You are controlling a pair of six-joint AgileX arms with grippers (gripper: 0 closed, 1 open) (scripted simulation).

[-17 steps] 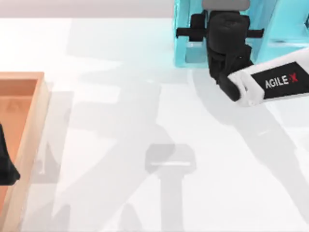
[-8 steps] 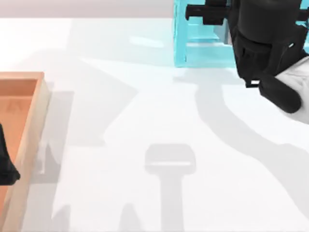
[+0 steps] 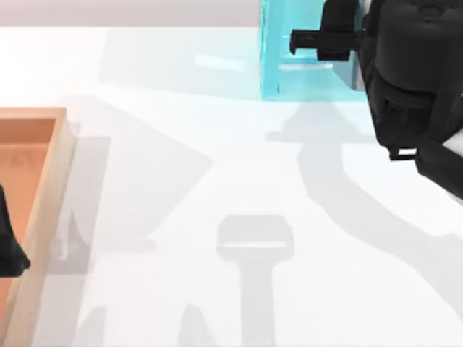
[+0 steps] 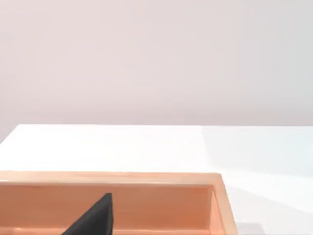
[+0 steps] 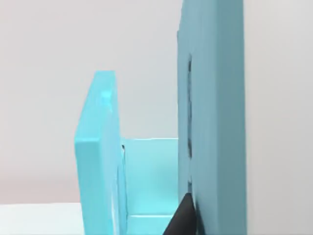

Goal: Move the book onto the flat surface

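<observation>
The book (image 5: 211,117) is a teal-blue slab standing upright and very close in the right wrist view, with one black fingertip (image 5: 184,216) pressed flat on its cover. From above, its grey-white page edge (image 3: 349,73) shows just under the black wrist of my right arm. My right gripper (image 3: 346,49) is high at the back right, in front of the light-blue shelf unit, shut on the book. The flat surface (image 3: 217,159), the wide white tabletop, lies below. My left gripper (image 3: 7,249) is parked at the far left over the tray.
A light-blue shelf unit (image 3: 278,61) stands at the back right edge; its side wall (image 5: 98,156) is beside the book. An orange-brown wooden tray (image 3: 43,181) lies along the left side, its rim (image 4: 146,177) near the left arm.
My right arm has risen and shifted right, drawing the book out of the shelf unit. The left arm has stayed still.
</observation>
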